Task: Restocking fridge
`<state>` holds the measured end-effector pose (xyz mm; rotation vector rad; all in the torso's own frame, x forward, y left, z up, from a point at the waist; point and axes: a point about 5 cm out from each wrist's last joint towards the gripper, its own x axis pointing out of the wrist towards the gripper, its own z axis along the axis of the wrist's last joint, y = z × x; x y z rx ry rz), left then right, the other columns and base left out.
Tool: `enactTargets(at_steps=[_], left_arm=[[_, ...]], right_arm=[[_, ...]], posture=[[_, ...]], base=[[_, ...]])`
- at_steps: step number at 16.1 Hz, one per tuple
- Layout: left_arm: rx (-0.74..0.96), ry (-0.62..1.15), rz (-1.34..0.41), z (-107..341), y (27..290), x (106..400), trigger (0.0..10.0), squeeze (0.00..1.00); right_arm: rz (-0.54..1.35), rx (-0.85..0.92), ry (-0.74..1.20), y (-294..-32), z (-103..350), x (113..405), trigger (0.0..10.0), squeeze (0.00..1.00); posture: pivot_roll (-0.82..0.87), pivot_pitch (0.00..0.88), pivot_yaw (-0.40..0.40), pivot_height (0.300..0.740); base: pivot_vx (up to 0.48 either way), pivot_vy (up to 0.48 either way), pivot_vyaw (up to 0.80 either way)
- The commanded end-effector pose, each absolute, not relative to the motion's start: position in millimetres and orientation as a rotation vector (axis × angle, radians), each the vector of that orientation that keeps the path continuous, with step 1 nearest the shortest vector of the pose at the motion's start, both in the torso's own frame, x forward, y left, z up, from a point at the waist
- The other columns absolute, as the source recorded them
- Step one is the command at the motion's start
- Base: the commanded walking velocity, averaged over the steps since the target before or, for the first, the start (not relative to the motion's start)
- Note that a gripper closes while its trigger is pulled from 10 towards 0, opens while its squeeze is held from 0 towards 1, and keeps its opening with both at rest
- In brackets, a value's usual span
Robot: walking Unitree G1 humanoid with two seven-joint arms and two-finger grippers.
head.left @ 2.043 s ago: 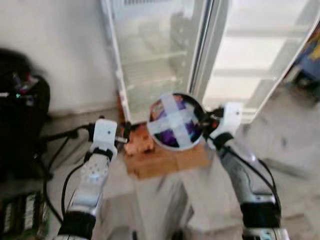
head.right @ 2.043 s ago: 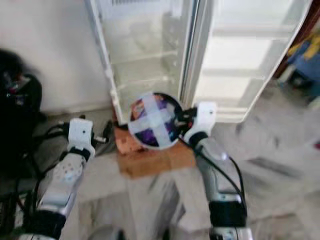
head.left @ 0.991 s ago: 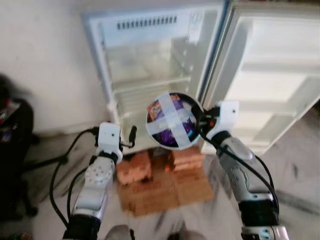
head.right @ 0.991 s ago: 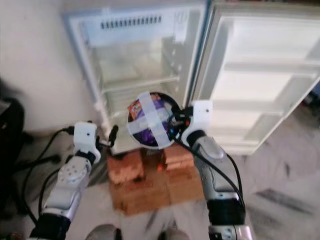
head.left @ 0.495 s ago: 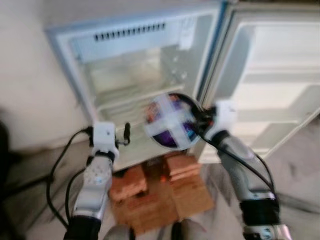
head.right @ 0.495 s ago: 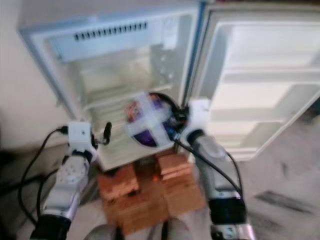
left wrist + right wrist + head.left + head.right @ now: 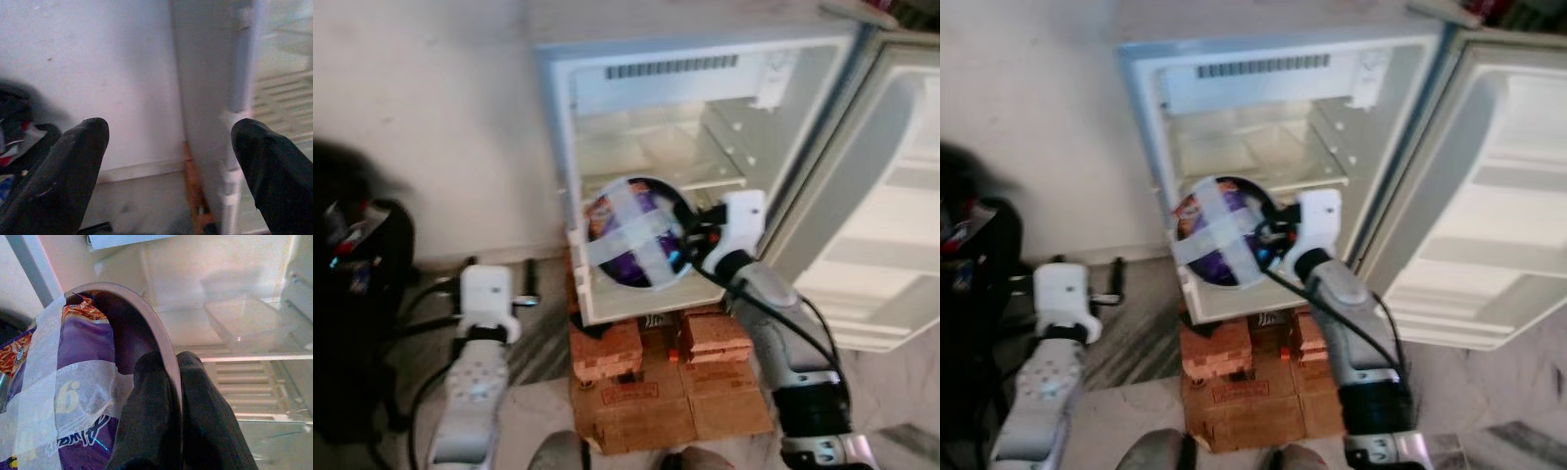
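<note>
A dark round bowl (image 7: 631, 233) holds a purple snack packet under a cross of white tape. My right gripper (image 7: 690, 240) is shut on the bowl's rim (image 7: 164, 352), one finger inside and one outside. It holds the bowl tilted in front of the lower part of the open small fridge (image 7: 705, 88). The glass shelf (image 7: 244, 323) inside holds a clear plastic container. My left gripper (image 7: 171, 128) is open and holds nothing. It sits low by the wall, left of the fridge.
The fridge stands on bricks (image 7: 607, 348) over flattened cardboard (image 7: 646, 406). Its door (image 7: 901, 235) is swung wide open on the right. A black bag (image 7: 352, 294) and cables lie on the floor at the left. My feet show at the lower edge.
The camera has swung, so the fridge now sits further right in view. The bowl has come in front of the left of the fridge opening. My left arm is now lower, left of the fridge.
</note>
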<state>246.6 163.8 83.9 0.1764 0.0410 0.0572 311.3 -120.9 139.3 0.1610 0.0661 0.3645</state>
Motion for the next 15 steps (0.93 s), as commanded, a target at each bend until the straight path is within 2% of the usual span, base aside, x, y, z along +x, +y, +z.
enactTargets(at_steps=[1,5,11,15], left_arm=[[0.186,0.034,0.043,86.7,162.8,246.1,10.0,0.0],[0.144,0.034,0.018,88.5,159.5,246.7,10.0,0.0],[0.138,0.042,0.014,90.5,157.6,244.7,10.0,0.0],[0.126,0.048,-0.003,89.7,153.9,244.5,10.0,0.0]], right_arm=[[0.361,0.163,0.036,-122.0,144.4,313.7,10.0,0.0],[0.369,0.174,0.027,-116.6,147.5,316.0,10.0,0.0],[0.383,0.159,0.021,-115.3,149.3,317.2,10.0,0.0],[0.376,0.146,0.019,-115.8,150.5,319.6,10.0,0.0]], posture=[[0.1,0.092,-0.03,0.74],[0.11,0.094,-0.033,0.74],[0.11,0.1,-0.034,0.74],[0.11,0.1,-0.036,0.74]], base=[[0.0,0.0,0.0],[0.0,0.0,0.6],[0.469,0.0,0.0],[0.068,0.0,0.0]])
